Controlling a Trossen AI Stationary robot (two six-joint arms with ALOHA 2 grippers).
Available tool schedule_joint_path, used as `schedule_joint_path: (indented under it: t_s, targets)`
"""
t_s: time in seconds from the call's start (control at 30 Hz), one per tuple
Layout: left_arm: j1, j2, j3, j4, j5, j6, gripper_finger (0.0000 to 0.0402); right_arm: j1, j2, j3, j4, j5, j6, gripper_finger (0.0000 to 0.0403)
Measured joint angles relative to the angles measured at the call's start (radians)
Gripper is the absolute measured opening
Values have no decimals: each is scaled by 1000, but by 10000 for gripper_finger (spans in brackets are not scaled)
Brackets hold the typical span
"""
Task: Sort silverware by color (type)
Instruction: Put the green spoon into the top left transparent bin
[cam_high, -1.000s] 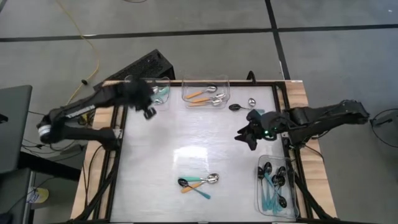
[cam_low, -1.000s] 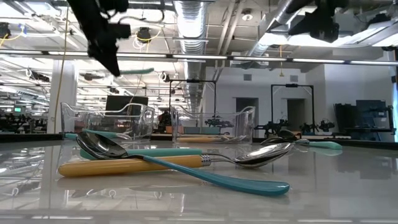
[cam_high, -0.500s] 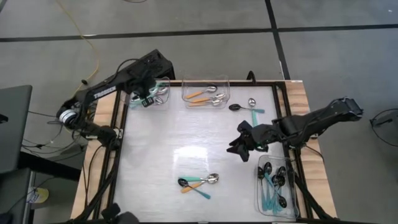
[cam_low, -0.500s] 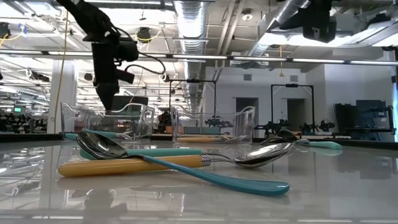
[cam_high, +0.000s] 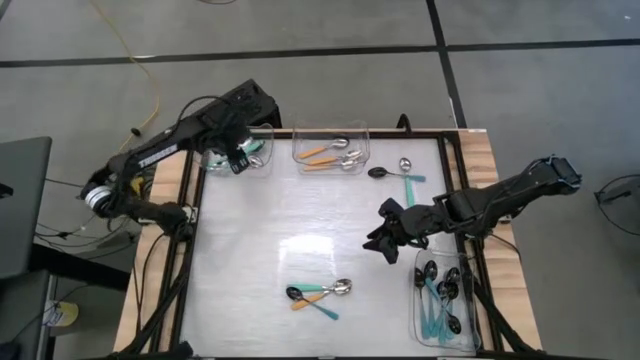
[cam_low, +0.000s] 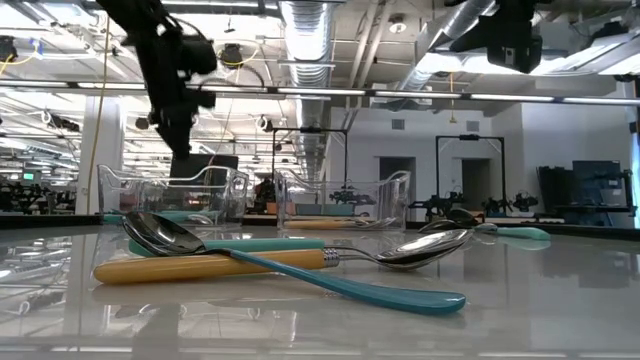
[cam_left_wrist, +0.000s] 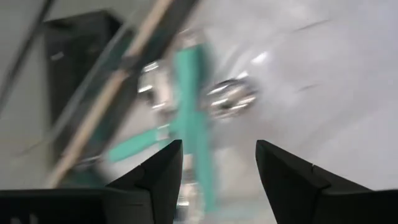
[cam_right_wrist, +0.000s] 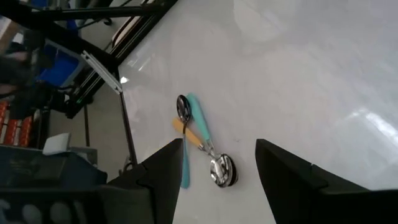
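Overhead sees the whole table (cam_high: 300, 220), low looks level across it, both sharing the near spoons (cam_low: 280, 262).

Teal spoons (cam_left_wrist: 193, 112) below my black fingers (cam_left_wrist: 155, 177) (silver bowls), orange-handled spoon (cam_right_wrist: 194, 138) on white table (cam_high: 300, 210)

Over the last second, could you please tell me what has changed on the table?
The left end effector swung over the clear plastic bin at the far left corner and opened. The right end effector advanced toward the three crossed teal- and orange-handled spoons, which stayed put.
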Motion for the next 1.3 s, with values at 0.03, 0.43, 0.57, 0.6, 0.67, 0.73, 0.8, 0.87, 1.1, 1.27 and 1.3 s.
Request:
schedule_joint_path:
  t_s: [0.03, 0.43, 0.57, 0.6, 0.67, 0.73, 0.8, 0.87, 1.1, 1.27, 1.3]
  targets:
    - [-15, -25, 0, -9, 58, -25, 188, -3, 0, 0, 0, 0, -3, 223]
    - [-774, -123, -63, 48, 336, -180, 170, -100, 0, 0, -1, -10, -120, 223]
    - [-1039, -64, -89, 220, 233, -185, 170, -119, 0, 0, -3, -12, -153, 223]
    - [-1090, -46, -91, 266, 189, -185, 170, -122, 0, 0, -7, -12, -160, 223]
    - [-1163, -5, -92, 331, 91, -178, 169, -124, 0, 0, -23, -19, -162, 223]
    - [-1201, 42, -92, 391, 28, -170, 169, -124, 0, 0, -52, -43, -173, 223]
    - [-1204, 91, -91, 451, 26, -194, 169, -124, 0, 0, -84, -71, -194, 223]
    - [-1203, 147, -84, 515, 48, -232, 169, -124, 0, 0, -114, -89, -205, 223]
    - [-1203, 354, 3, 684, 13, -306, 169, -113, -23, 1, -259, -146, -242, 223]
    - [-1202, 494, 82, 701, 1, -352, 169, -82, -75, 0, -403, -147, -299, 223]
    - [-1202, 518, 96, 700, 2, -366, 169, -77, -88, 0, -431, -146, -309, 223]
